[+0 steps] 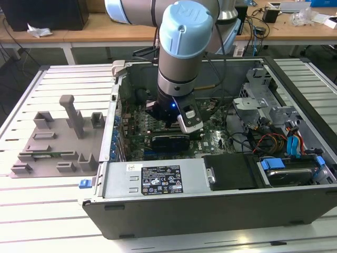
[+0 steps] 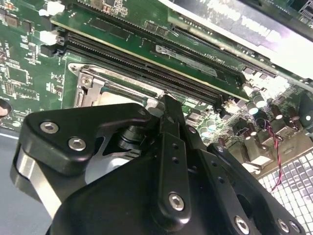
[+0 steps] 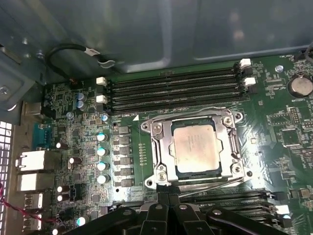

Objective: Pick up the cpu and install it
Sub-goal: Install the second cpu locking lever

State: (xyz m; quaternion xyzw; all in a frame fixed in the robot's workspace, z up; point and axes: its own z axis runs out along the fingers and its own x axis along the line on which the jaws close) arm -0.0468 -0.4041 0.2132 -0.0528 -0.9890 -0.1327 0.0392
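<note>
Silver arm (image 1: 176, 58), pale-blue joint caps, black screw-studded pincer (image 2: 168, 115)

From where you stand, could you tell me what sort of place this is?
Probably an electronics workshop or robotics lab: an open computer case lies on a slatted workbench, the cpu sits in its motherboard socket, and cluttered wooden desks stand behind.

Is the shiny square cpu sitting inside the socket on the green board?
Yes, in the first wrist view the cpu lies flat inside the metal-framed socket on the motherboard.
</note>
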